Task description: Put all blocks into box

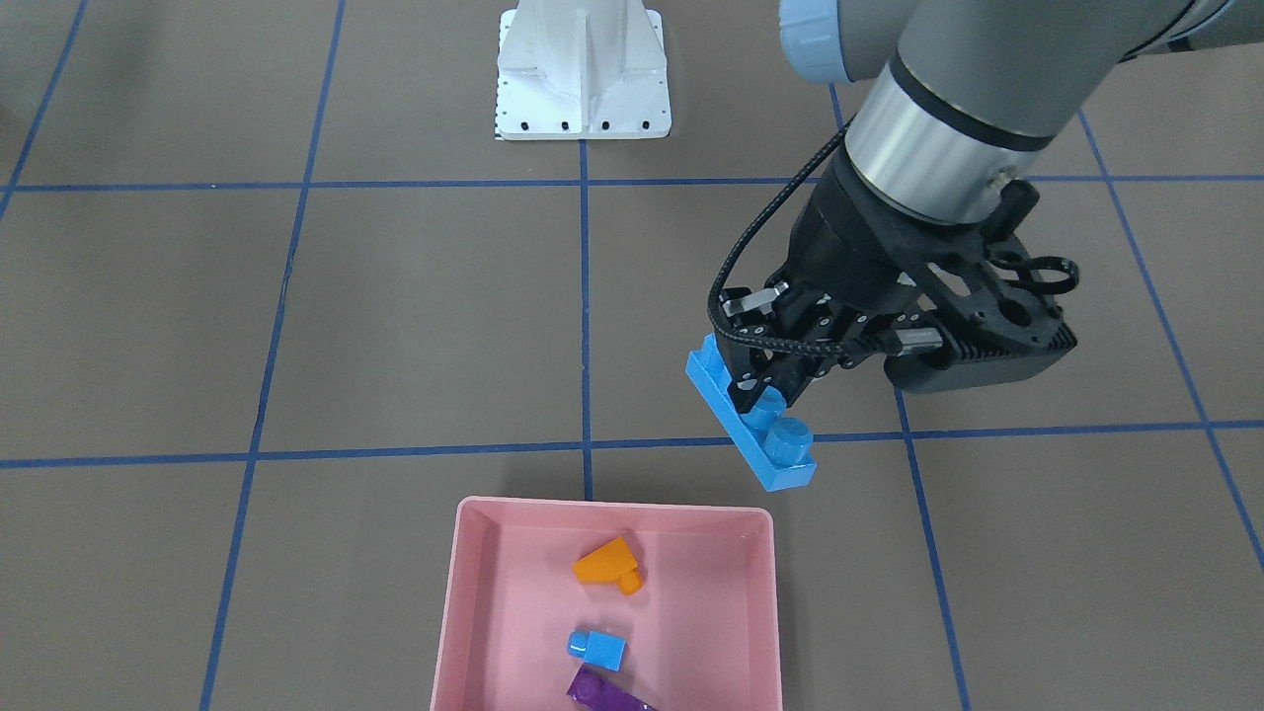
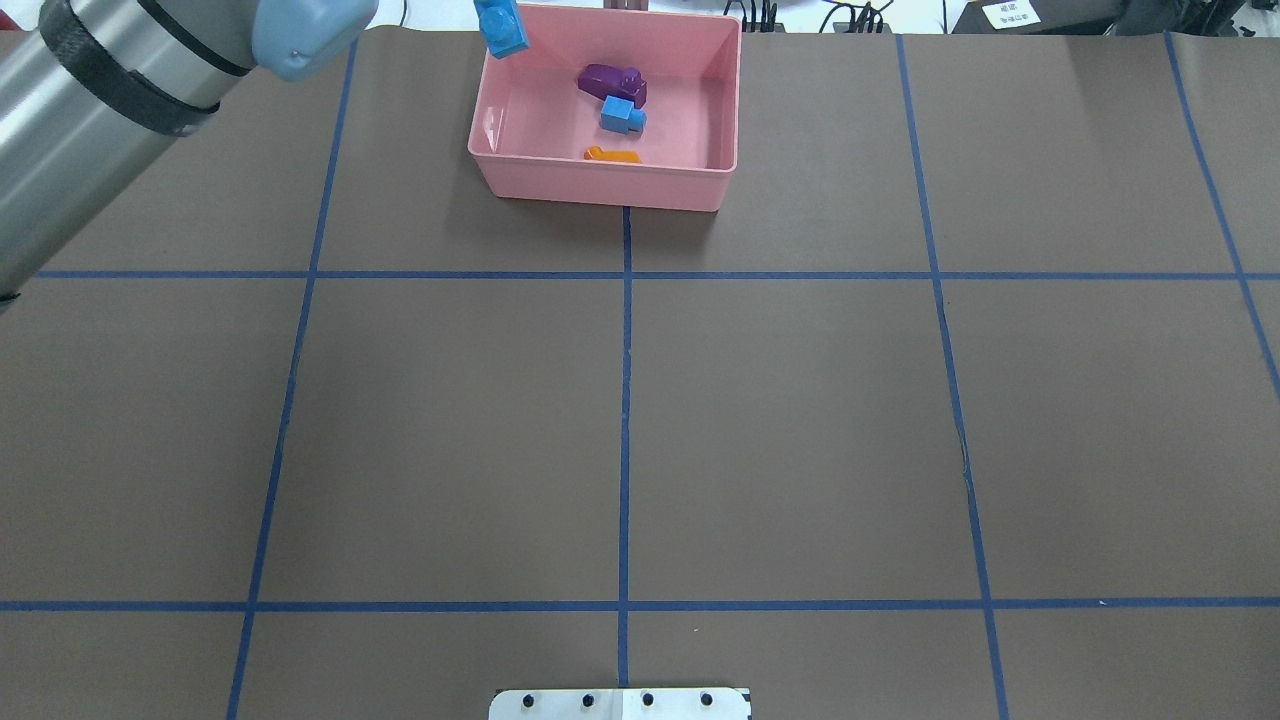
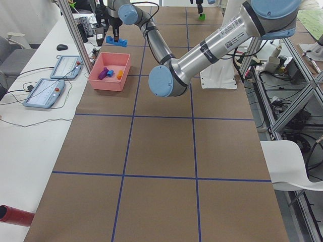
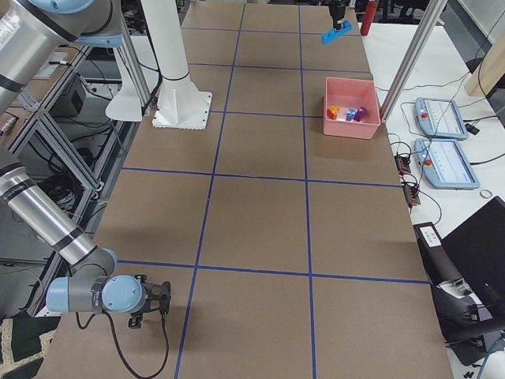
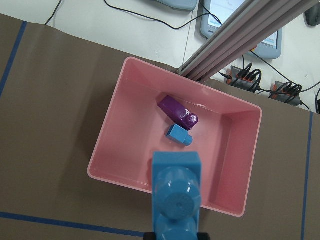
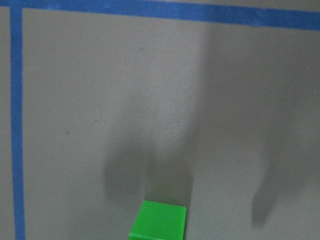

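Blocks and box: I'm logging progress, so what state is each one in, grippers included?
box, upright, three blocks inside.
long blue bar, held in the air, tilted, not yet in the box.
left gripper, shut on the long blue bar.
orange block, lying in the box.
small blue cube, lying in the box.
purple block, lying in the box.
green block, outside the box.
right gripper, cannot tell.

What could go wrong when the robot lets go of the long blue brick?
The long blue brick hangs tilted in the left gripper, and in the front view it is not over the pink box yet. Let go now, it would probably land on the table or bounce off the box's rim. Dropped later, it might knock the orange brick or the small blue cube inside.
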Available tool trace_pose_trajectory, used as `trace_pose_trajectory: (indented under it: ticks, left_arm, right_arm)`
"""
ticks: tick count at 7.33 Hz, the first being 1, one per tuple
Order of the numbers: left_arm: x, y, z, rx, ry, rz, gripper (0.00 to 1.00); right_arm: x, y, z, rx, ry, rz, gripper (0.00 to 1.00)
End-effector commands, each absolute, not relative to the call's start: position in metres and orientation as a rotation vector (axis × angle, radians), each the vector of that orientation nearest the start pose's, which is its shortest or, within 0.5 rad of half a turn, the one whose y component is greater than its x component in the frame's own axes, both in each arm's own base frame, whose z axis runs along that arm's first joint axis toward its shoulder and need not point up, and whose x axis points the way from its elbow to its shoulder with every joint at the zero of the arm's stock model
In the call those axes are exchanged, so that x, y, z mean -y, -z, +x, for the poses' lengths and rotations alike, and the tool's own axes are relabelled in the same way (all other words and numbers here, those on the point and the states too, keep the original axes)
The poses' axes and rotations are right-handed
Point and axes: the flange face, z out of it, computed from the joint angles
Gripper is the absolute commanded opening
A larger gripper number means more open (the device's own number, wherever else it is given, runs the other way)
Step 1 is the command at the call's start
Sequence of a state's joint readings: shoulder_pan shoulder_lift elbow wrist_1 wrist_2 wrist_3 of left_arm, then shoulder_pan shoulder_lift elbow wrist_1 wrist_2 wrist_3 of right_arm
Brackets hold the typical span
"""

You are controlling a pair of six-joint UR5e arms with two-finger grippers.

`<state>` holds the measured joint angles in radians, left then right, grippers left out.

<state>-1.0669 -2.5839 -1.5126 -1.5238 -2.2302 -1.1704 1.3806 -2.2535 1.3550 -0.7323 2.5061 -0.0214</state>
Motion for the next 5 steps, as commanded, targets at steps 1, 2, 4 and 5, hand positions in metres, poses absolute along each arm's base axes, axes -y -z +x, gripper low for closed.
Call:
trace_pose_trajectory:
  ticks: [1, 2, 4, 5]
  left_arm:
    - [0.6565, -0.0366, 0.2789, -1.061, 0.303, 0.131, 0.0]
    - [0.6568, -0.0378, 0.2789, -1.059, 0.305, 0.132, 0.0]
    - [0.6553, -0.0378, 0.278, -1.061, 0.303, 0.134, 0.0]
    - [0.6547, -0.0373, 0.2802, -1.061, 0.301, 0.132, 0.0]
  right_arm:
    - [0.0715, -0.8679, 0.0371, 0.981, 0.152, -0.161, 0.96]
    - [0.0697, -0.8684, 0.0367, 0.993, 0.137, -0.173, 0.77]
    - [0.0714, -0.8678, 0.0353, 1.007, 0.086, -0.203, 0.04]
    - [0.0764, -0.8666, 0.0344, 1.009, 0.094, -0.192, 0.0]
